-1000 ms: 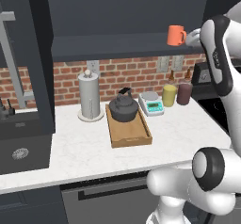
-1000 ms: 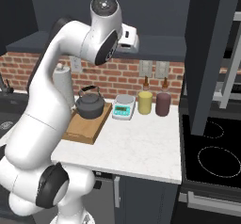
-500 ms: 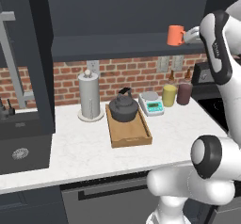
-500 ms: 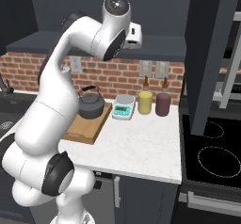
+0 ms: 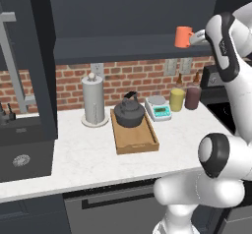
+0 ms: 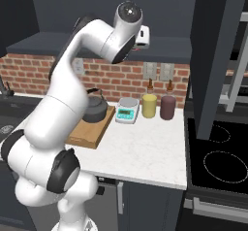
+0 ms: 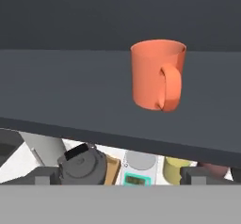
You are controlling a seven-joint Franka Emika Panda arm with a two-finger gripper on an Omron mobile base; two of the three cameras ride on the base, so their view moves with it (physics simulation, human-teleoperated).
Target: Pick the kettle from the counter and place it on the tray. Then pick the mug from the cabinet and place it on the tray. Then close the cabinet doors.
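A: Where is the kettle (image 5: 129, 113)?
B: It sits on the wooden tray (image 5: 139, 142), at the far end of it. The tray lies on the white worktop (image 5: 88, 154), between the paper-towel roll (image 5: 93, 100) and the small kitchen scale (image 5: 158, 107).

A: And the mug (image 7: 156, 75)?
B: The orange mug stands upright on the shelf (image 7: 70, 91) of the cabinet (image 5: 123, 16), near the front edge. In the hand view its handle faces the camera.

A: How is the claw (image 7: 115, 176)?
B: It is released, the two dark fingertips (image 7: 47, 176) stand far apart at the bottom of the hand view. It grasps nothing. The mug is in front of it and not touched.

A: What stands beside the scale?
B: A yellow-green cup (image 6: 149, 106) and a dark maroon cup (image 6: 168, 107), side by side against the brick wall (image 6: 43, 72).

A: Are the cabinet doors shut?
B: No. One open door (image 6: 218, 55) hangs over the stove (image 6: 220, 152) in the right base view.
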